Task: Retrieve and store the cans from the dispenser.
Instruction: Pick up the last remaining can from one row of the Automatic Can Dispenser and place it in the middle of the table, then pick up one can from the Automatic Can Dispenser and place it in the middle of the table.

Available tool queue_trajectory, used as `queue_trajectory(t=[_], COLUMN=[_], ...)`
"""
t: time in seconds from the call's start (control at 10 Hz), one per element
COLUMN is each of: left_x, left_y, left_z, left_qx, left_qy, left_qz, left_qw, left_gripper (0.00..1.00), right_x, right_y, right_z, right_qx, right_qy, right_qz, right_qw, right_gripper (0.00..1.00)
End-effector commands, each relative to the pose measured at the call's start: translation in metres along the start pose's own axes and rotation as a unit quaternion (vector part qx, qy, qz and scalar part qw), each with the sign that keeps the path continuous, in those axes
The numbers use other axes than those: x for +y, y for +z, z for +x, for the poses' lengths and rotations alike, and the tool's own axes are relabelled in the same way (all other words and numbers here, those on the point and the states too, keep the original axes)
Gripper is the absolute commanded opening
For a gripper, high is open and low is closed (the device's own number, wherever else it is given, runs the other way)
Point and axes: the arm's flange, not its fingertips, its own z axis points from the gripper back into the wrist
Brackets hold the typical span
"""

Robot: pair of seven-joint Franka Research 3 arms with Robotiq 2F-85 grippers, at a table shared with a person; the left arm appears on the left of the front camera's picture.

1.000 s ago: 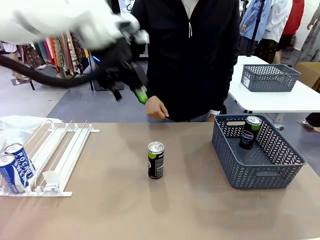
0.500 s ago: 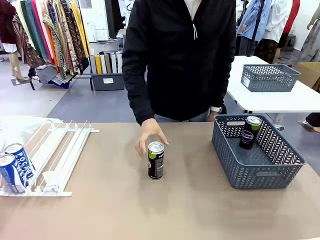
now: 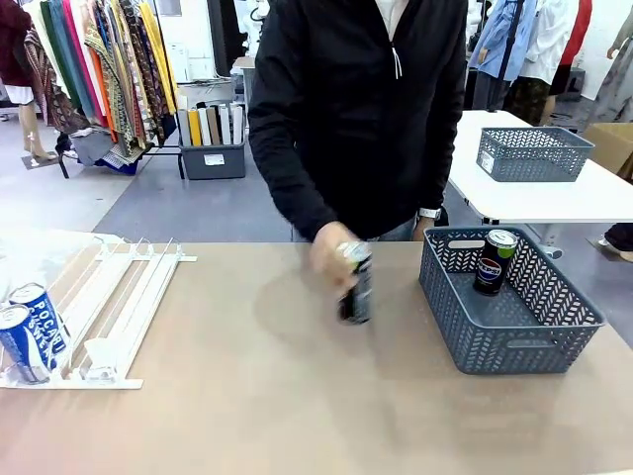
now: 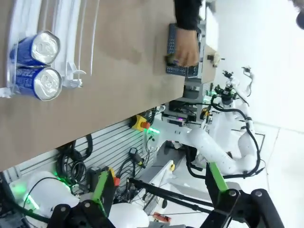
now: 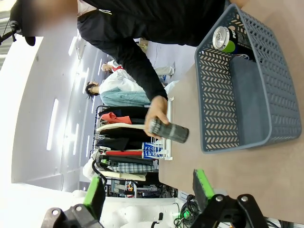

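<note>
My left gripper (image 4: 158, 178) and right gripper (image 5: 147, 183) both gape wide, empty. A person's hand (image 3: 331, 259) holds a dark can (image 3: 358, 289) just beside the grey basket (image 3: 514, 346); another can (image 3: 493, 262) stands inside it.

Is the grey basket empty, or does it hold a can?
Not empty: one dark can stands upright at the far end of the basket.

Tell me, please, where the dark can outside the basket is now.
In the front view, the dark can is in the person's hand over the table's middle, just left of the grey basket.
</note>
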Motion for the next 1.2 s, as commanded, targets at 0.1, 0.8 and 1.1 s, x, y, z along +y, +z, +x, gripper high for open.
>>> queue_trajectory(t=[0.1,0.8,1.1], left_x=[-0.020,-0.020,-0.060], left_y=[0.009,0.009,-0.029], left_z=[0.003,0.003,0.012], left_qx=[0.002,0.002,-0.039], left_qy=[-0.009,-0.009,-0.031], left_qz=[0.018,0.018,0.333], left_qw=[1.000,1.000,0.942], left_gripper=[1.00,1.00,1.00], right_x=[0.000,0.000,0.000], right_y=[0.000,0.000,0.000], right_z=[0.001,0.001,0.001], right_qx=[-0.001,-0.001,-0.001], right_qy=[0.013,0.013,0.013], right_qz=[0.006,0.006,0.006], right_qw=[1.000,1.000,1.000], right_gripper=[1.00,1.00,1.00])
